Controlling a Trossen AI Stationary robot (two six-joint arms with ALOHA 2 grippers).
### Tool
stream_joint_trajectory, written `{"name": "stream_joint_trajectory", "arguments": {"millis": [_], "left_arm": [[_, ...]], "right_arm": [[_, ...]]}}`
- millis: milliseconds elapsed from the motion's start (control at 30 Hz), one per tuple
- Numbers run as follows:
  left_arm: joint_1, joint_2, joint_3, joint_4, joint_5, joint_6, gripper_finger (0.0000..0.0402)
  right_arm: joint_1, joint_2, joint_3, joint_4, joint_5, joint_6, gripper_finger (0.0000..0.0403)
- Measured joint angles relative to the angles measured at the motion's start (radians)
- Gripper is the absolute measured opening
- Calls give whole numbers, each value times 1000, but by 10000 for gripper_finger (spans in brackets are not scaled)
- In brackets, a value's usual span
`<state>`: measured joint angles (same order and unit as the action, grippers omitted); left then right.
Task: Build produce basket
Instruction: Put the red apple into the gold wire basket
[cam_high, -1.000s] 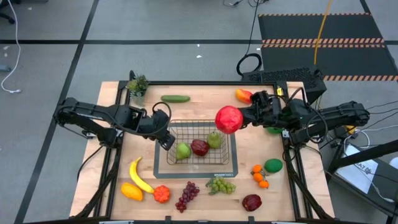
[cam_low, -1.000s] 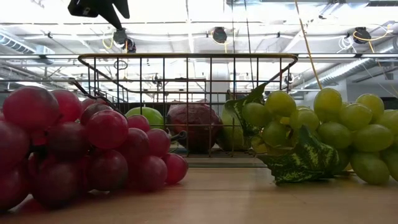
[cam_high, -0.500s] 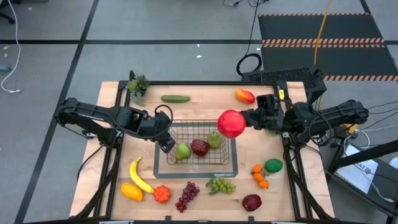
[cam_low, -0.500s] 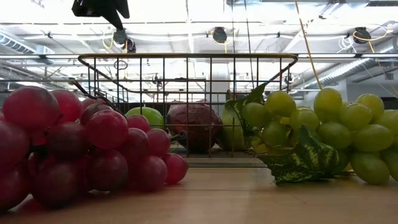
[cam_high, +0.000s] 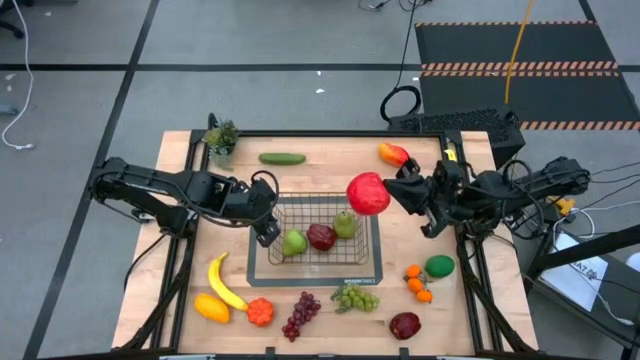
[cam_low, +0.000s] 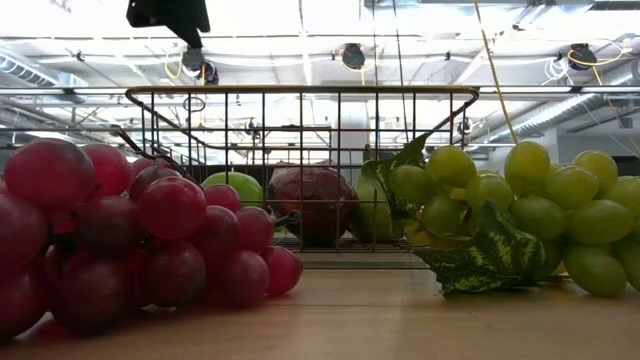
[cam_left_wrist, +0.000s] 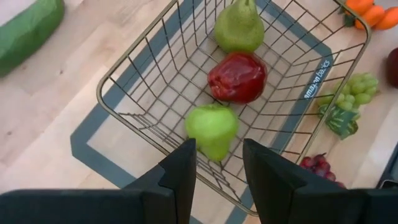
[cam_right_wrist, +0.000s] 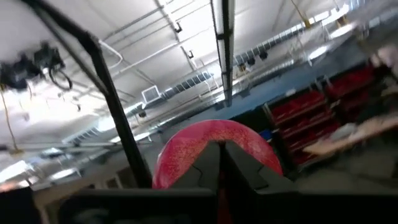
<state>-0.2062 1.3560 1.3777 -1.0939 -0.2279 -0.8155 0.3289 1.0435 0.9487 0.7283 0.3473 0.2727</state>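
Note:
The wire basket (cam_high: 312, 198) stands mid-table on its dark grey base. A light green fruit (cam_high: 294, 242), a dark red apple (cam_high: 321, 237) and a green pear (cam_high: 345, 224) lie in it. My left gripper (cam_high: 268, 232) hovers open over the basket's left end, above the light green fruit (cam_left_wrist: 211, 128), with nothing between its fingers. My right gripper (cam_high: 392, 190) is shut on a big red round fruit (cam_high: 368, 193), held high over the basket's far right corner. More produce lies around on the table. My right gripper holds the red round fruit by the side that faces the gripper (cam_right_wrist: 186, 155). The shut fingers (cam_right_wrist: 208, 163) hide the part pinched between them. They come from the table's right and slant upward. The fruit sits beyond their tips, lifted clear of basket and table.
Near edge: banana (cam_high: 225, 283), an orange fruit (cam_high: 211, 307), red grapes (cam_high: 301, 314), green grapes (cam_high: 353, 298), a dark red apple (cam_high: 405, 325). Right: oranges (cam_high: 418, 283), a green ball (cam_high: 439, 266). Far edge: cucumber (cam_high: 281, 158), a red-orange fruit (cam_high: 392, 153), leafy greens (cam_high: 221, 136).
My right gripper has rolled far around its own axis and its arm has swung a little toward the table's near edge; the red fruit stays held high near the basket's far right corner. My left gripper has turned slightly in place.

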Motion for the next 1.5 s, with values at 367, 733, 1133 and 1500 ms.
{"name": "stream_joint_trajectory", "arguments": {"millis": [367, 733, 1133, 1500], "left_arm": [[22, 0, 0, 0, -28, 171, 131], [63, 0, 0, 0, -27, 267, 132], [75, 0, 0, 0, -26, 312, 131], [75, 0, 0, 0, -36, 253, 131]], "right_arm": [[60, 5, 96, -63, 0, -516, 2], [99, 12, 107, -55, 146, -797, 2], [102, 12, 107, 65, 154, -1092, 2], [102, 19, 109, 104, 181, -724, 2]]}}
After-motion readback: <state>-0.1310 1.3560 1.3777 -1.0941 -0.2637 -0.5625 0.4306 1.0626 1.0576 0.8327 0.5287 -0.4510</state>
